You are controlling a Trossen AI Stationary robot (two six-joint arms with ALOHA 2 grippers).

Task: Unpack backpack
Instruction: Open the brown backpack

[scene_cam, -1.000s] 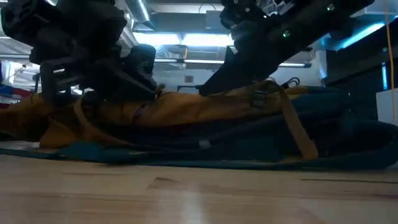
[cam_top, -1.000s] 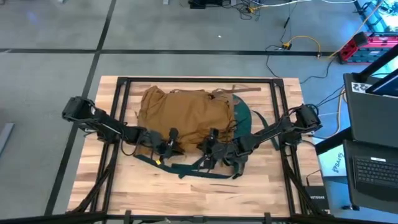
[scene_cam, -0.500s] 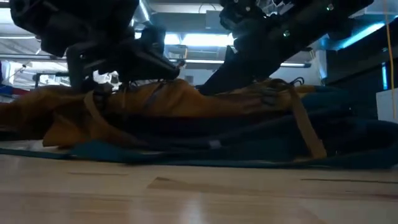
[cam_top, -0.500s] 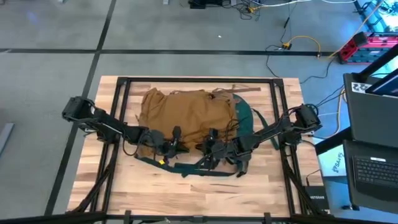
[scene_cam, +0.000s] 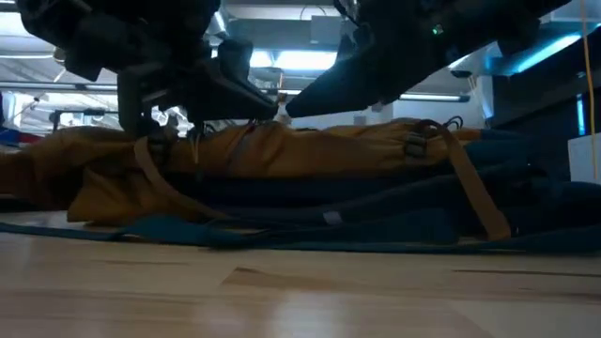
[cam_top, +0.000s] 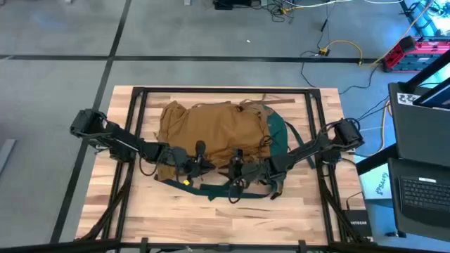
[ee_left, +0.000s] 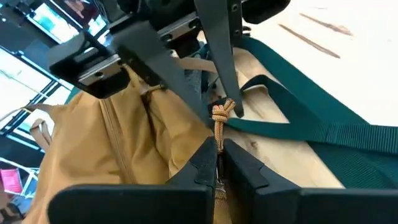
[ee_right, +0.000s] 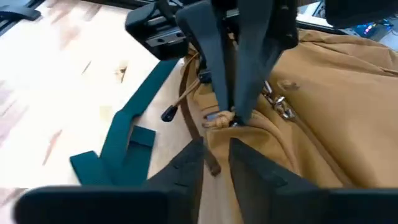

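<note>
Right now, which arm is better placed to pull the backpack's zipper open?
Left, likely: the left fingers are shut on the tan zipper cord below its knot at the backpack near edge. The right arm crowds the same spot.

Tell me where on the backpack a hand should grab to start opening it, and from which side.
Best guess: the knotted tan zipper cord on the backpack, approached from its near edge. The backpack lies flat and the cord sticks out free of the fabric. Left hand is already shut on it; right hand is there too.
</note>
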